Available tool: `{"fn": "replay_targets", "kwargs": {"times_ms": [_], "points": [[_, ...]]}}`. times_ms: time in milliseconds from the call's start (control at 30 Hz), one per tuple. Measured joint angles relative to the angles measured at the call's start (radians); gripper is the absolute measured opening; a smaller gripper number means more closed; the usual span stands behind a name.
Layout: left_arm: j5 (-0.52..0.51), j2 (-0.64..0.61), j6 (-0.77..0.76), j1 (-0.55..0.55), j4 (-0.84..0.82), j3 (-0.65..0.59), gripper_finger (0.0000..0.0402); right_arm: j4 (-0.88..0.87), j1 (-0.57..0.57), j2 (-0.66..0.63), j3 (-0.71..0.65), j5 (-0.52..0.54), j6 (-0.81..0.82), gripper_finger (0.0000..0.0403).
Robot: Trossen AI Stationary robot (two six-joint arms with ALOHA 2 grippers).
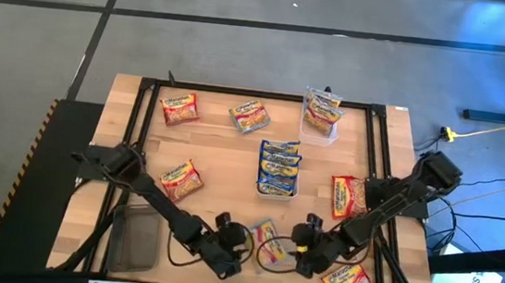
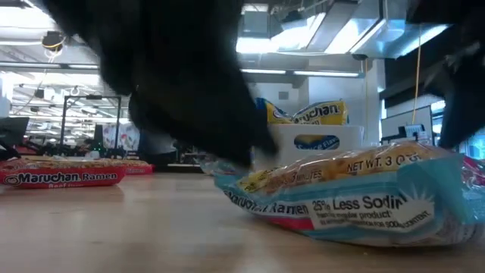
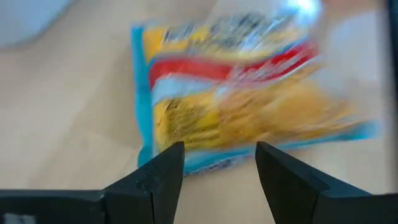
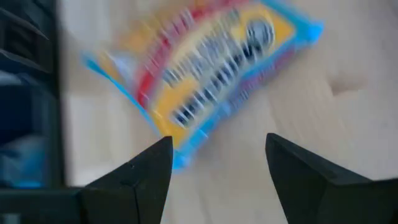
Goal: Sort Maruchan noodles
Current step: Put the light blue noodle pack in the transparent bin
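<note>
A blue-bordered noodle packet (image 1: pixel 266 237) is seen lying flat on the wooden counter (image 1: pixel 223 157) near its front edge, between the two tools. The left tool (image 1: pixel 241 244) is placed just beside the packet on one side and the right tool (image 1: pixel 301 240) just beside it on the other. In each wrist view the fingers are shown spread apart with nothing between them, and the packet (image 3: pixel 236 93) is found just ahead of the fingertips, not gripped. The same packet (image 4: pixel 205 74) is printed yellow with a red band and a blue border; in the low view its label (image 2: pixel 356 205) is read as less sodium. Elsewhere on the counter, a stack of blue-bordered packets (image 1: pixel 279 167) is laid at the middle, and red-bordered packets (image 1: pixel 348 196) are scattered to either side. More packets are stood in a clear tub (image 1: pixel 320 120) at the back.
</note>
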Motion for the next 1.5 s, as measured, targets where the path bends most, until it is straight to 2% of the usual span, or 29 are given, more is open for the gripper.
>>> {"fn": "replay_targets", "kwargs": {"times_ms": [133, 233, 267, 333, 467, 567, 667, 867, 967, 1267, 1500], "points": [[0.0, -0.058, 0.023, -0.028, 0.009, 0.003, 0.0194, -0.054, 0.015, -0.095, -0.003, 0.088, 0.062, 0.0232], [-0.017, -0.06, 0.049, -0.053, 0.039, 0.002, 0.0194, -0.019, 0.008, -0.142, -0.077, 0.14, 0.112, 0.0232], [-0.025, -0.06, 0.058, -0.061, 0.047, 0.002, 0.0194, 0.043, -0.003, -0.145, -0.116, 0.14, 0.125, 0.0232], [-0.033, -0.047, 0.06, -0.07, 0.075, 0.003, 0.0194, 0.213, -0.033, -0.146, -0.213, 0.062, 0.147, 0.0232], [-0.029, -0.013, 0.057, -0.083, 0.095, 0.002, 0.0194, 0.654, -0.083, -0.125, -0.385, -0.068, 0.199, 0.0232], [-0.02, 0.0, 0.055, -0.088, 0.1, 0.0, 0.0194, 0.794, -0.109, -0.12, -0.441, -0.121, 0.256, 0.0236], [-0.03, 0.022, 0.061, -0.09, 0.112, -0.001, 0.0194, 0.792, -0.127, -0.113, -0.445, -0.143, 0.279, 0.026], [0.002, 0.088, 0.062, -0.072, 0.174, 0.0, 0.0194, 0.782, -0.139, -0.052, -0.428, -0.151, 0.332, 0.0332], [-0.015, 0.106, 0.062, -0.069, 0.197, 0.0, 0.0194, 0.773, -0.139, -0.006, -0.406, -0.152, 0.349, 0.0352], [-0.023, 0.115, 0.11, -0.054, 0.199, 0.001, 0.0194, 0.787, -0.182, 0.108, -0.315, -0.167, 0.379, 0.035], [-0.027, 0.115, 0.162, -0.04, 0.196, 0.001, 0.0194, 0.781, -0.185, 0.129, -0.286, -0.158, 0.375, 0.0343]]}}
